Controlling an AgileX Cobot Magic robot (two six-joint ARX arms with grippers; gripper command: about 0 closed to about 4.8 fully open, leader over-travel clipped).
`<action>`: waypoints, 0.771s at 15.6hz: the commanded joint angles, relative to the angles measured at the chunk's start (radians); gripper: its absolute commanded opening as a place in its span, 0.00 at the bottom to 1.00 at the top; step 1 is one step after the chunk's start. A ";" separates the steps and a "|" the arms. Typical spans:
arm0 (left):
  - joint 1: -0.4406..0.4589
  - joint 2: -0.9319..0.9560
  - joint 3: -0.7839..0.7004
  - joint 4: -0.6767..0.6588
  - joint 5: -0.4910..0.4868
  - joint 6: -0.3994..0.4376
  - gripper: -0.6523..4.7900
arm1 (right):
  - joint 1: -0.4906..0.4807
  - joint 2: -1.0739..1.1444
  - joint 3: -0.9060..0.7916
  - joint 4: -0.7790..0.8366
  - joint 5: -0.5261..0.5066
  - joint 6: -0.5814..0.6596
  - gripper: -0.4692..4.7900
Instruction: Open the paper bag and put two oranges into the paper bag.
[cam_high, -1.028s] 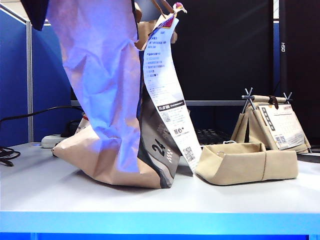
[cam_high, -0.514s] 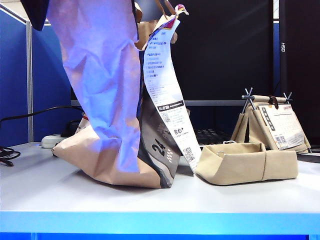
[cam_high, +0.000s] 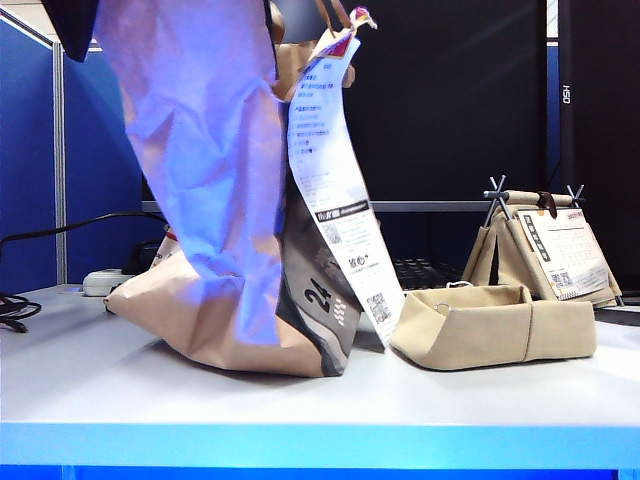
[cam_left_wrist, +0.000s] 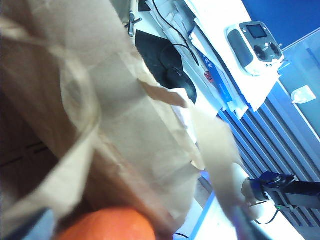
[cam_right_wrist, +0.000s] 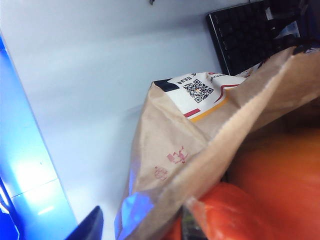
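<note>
The paper bag (cam_high: 210, 200) stands on the table with its top pulled up out of the exterior view and its long white receipt (cam_high: 335, 190) hanging down the front. Only a dark part of one gripper shows in that view. In the left wrist view my left gripper (cam_left_wrist: 137, 230) hovers open over the bag's mouth (cam_left_wrist: 130, 125). An orange (cam_left_wrist: 107, 225) lies between its blurred, widely spread jaws. My right gripper (cam_right_wrist: 141, 222) has the bag's rim (cam_right_wrist: 170, 135) between its fingers and holds it. Orange-red fruit skin (cam_right_wrist: 280, 185) fills the bag's inside; how many oranges lie there is unclear.
A low beige folded bag (cam_high: 495, 325) lies right of the paper bag, and a beige bag with stick handles (cam_high: 545, 245) stands behind it. A black keyboard (cam_right_wrist: 250, 35) sits behind the bag. A power strip and cables (cam_high: 105, 282) lie at the far left.
The hanging receipt and the bag's raised wall have swayed slightly. The bag's base and the two beige bags have stayed put.
</note>
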 joint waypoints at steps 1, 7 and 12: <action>0.000 0.002 0.003 0.017 -0.014 0.000 0.99 | 0.000 -0.005 0.006 0.014 0.001 0.000 0.47; 0.042 -0.026 0.005 0.226 -0.067 -0.024 0.98 | -0.002 -0.005 0.006 0.014 0.009 0.000 0.47; 0.224 -0.119 0.005 0.272 -0.187 -0.044 0.98 | -0.068 -0.005 0.006 0.017 0.026 0.032 0.70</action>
